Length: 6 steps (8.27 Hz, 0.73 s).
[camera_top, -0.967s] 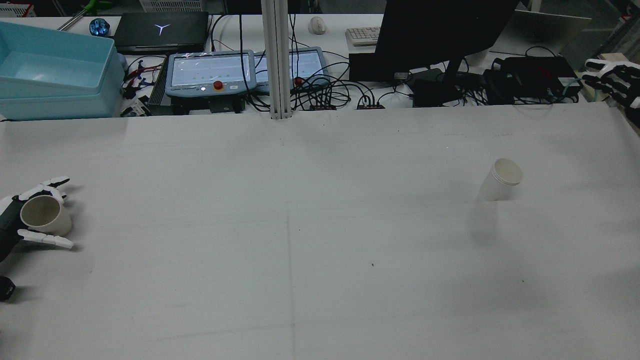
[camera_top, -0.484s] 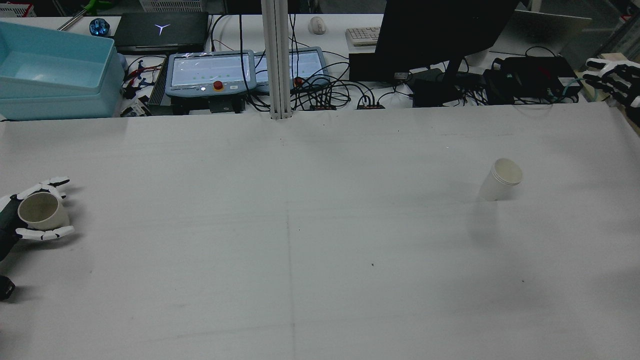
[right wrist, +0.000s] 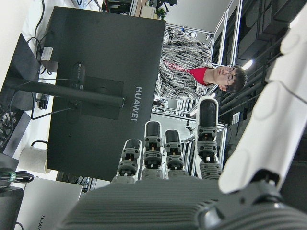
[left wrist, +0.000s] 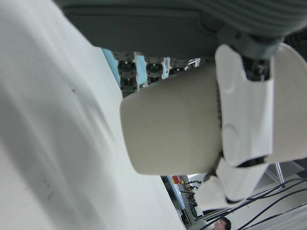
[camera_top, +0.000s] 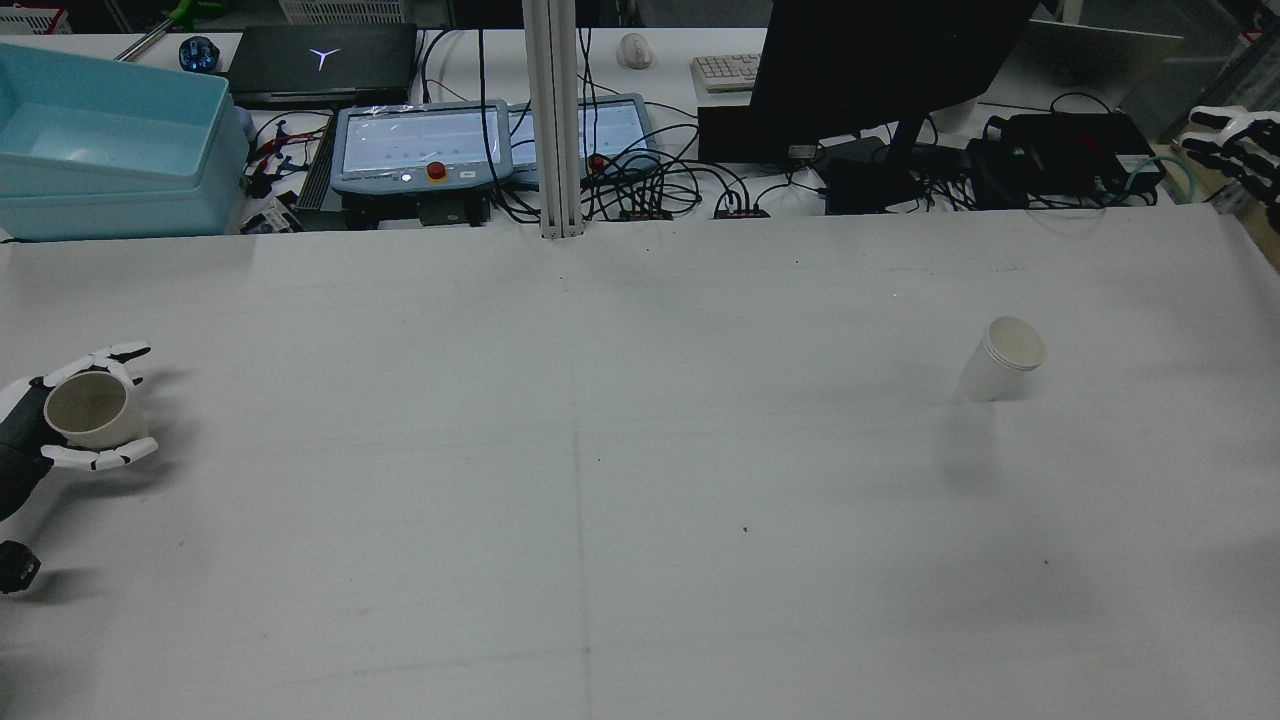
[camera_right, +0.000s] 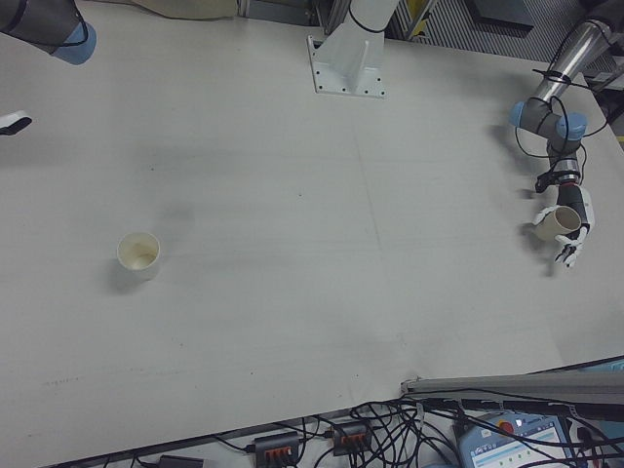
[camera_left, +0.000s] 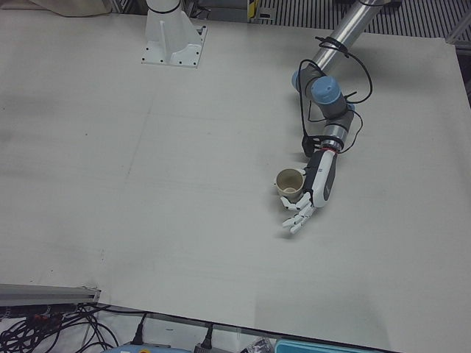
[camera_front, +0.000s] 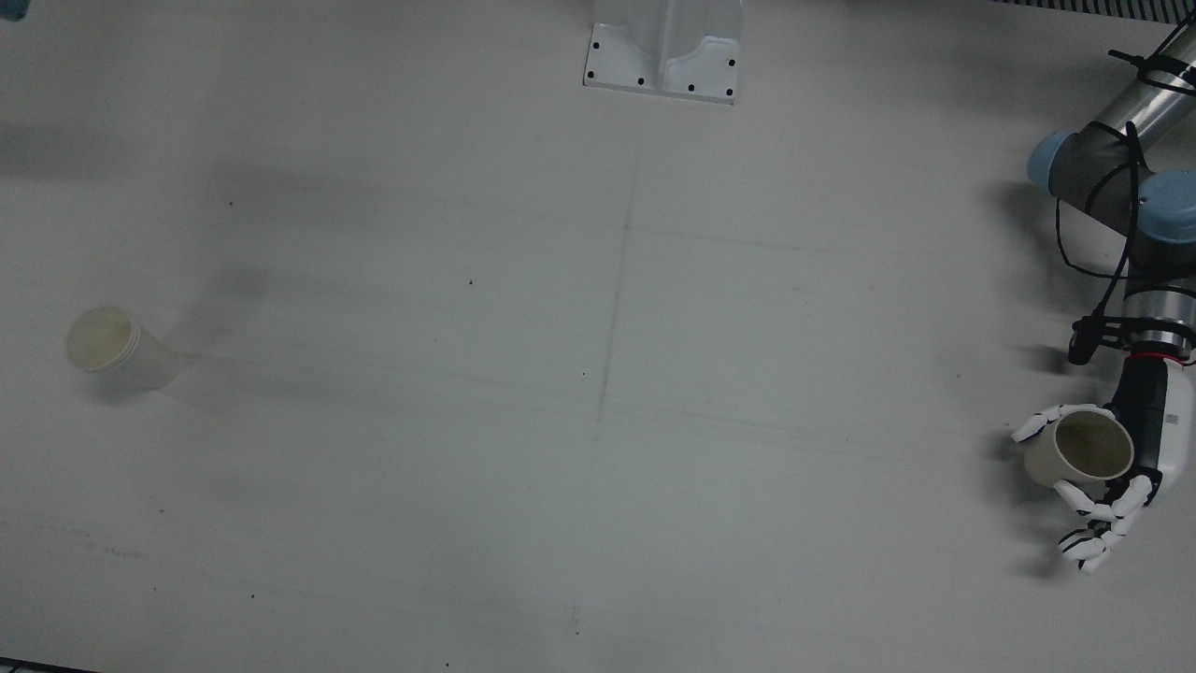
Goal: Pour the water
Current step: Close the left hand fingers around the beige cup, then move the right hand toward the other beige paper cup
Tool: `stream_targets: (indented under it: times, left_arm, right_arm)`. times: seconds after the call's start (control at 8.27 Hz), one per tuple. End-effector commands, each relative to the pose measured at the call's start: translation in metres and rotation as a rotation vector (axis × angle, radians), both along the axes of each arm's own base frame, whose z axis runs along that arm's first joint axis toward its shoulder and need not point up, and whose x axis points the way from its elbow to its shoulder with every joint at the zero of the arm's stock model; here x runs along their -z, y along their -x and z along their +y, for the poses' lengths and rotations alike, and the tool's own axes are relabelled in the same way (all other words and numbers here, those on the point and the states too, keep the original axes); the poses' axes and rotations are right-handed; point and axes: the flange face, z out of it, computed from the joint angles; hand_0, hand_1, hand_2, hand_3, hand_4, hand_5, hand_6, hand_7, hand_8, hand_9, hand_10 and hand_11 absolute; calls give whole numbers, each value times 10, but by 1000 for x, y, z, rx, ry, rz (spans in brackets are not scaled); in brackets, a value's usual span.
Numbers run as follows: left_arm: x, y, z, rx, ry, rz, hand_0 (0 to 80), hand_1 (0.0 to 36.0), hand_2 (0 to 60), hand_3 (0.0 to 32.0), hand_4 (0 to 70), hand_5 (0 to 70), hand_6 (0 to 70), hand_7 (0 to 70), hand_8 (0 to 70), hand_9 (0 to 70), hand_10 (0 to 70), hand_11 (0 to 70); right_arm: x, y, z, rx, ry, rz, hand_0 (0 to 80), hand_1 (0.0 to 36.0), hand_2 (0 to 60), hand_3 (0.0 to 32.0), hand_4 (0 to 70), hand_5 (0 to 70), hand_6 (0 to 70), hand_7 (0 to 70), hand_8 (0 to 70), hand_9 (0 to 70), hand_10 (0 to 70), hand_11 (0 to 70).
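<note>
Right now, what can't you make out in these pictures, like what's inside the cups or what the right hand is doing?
- Water in the held cup: inside looks dim, level unreadable in front and rear views.
- Contents of the far cup: too small in every view.
- Right hand: cut off by the rear view's right edge; fingers look spread.
- Left hand: its camera shows only the cup wall, not the rim.

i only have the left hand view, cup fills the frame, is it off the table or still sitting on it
Observer: I cannot tell lift for sure, but the left hand has its fingers wrapped round the held cup well in from the table's edge.
Operator: where's the cup i pour into
Observer: The other cup stands upright far across the table, on the right arm's side.
Operator: right hand near it?
Observer: No, the right hand hangs open beyond the table's far corner, holding nothing.
</note>
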Motion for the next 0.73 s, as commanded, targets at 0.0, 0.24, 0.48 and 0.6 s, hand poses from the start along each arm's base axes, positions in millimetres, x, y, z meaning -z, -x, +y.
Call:
stream_targets:
  times: [0.0, 0.24, 0.48, 0.6]
  left_arm:
    - [37, -1, 1, -12, 13, 27, 555, 350, 600, 0, 700, 700, 156, 207, 129, 110, 137, 212]
    - [41, -5, -1, -16, 6, 37, 563, 347, 600, 0, 700, 700, 154, 205, 128, 109, 133, 207]
    - [40, -14, 4, -34, 7, 38, 566, 360, 600, 0, 700, 700, 157, 205, 129, 108, 135, 211]
    - [40, -16, 5, -38, 5, 41, 564, 358, 600, 0, 700, 700, 157, 204, 130, 109, 134, 209]
  right_arm:
    - [-49, -21, 37, -34, 73, 5, 523, 78, 0, 0, 361, 418, 126, 216, 205, 218, 112, 168]
    - [-106, -14, 47, -20, 79, 7, 523, 80, 0, 0, 306, 409, 123, 203, 199, 218, 118, 178]
    - [-160, 2, 63, 19, 161, 31, 529, 87, 0, 0, 330, 415, 132, 216, 194, 210, 113, 171]
    - [-181, 8, 65, 34, 173, 40, 526, 85, 0, 0, 316, 413, 130, 205, 192, 201, 109, 165]
